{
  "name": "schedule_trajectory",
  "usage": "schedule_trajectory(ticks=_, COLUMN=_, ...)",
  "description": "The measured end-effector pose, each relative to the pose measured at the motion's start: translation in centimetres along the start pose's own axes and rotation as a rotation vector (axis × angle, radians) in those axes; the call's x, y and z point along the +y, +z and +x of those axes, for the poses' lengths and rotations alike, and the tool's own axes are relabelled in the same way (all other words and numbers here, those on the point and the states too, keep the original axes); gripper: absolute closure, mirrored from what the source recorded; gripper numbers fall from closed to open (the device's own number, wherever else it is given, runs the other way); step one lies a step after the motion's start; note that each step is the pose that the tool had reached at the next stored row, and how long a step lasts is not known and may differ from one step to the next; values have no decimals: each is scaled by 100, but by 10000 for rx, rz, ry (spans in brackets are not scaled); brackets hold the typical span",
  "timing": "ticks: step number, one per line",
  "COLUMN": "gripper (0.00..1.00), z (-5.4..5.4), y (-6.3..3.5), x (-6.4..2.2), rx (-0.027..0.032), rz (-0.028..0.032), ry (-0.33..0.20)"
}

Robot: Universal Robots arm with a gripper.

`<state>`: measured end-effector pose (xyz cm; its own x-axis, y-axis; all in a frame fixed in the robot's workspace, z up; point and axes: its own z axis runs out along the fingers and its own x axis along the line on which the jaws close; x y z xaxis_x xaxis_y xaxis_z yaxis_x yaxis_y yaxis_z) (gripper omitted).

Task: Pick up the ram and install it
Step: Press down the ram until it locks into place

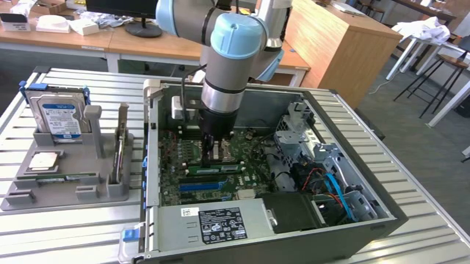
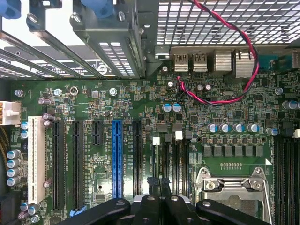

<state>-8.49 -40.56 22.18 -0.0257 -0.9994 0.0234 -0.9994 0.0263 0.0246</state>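
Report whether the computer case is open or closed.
Open. The computer case lies with its side panel off, the motherboard exposed, and the gripper reaching down inside it.

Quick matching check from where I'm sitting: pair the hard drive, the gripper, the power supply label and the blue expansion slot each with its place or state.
Things:
1. hard drive
2. gripper
3. power supply label
4. blue expansion slot

Places or states:
A. shut, down over the green RAM stick on the motherboard
B. upright in the grey holder, outside the case
C. among black slots on the motherboard
D. on the silver box at the case's near edge

Pairs: 1-B, 2-A, 3-D, 4-C
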Motion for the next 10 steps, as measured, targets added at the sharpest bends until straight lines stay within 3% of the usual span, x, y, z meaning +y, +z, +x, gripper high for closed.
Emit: schedule_trajectory(ticks=10, gripper=90, z=-1, y=-31, x=-1, rx=-11, rz=7, ry=-1)
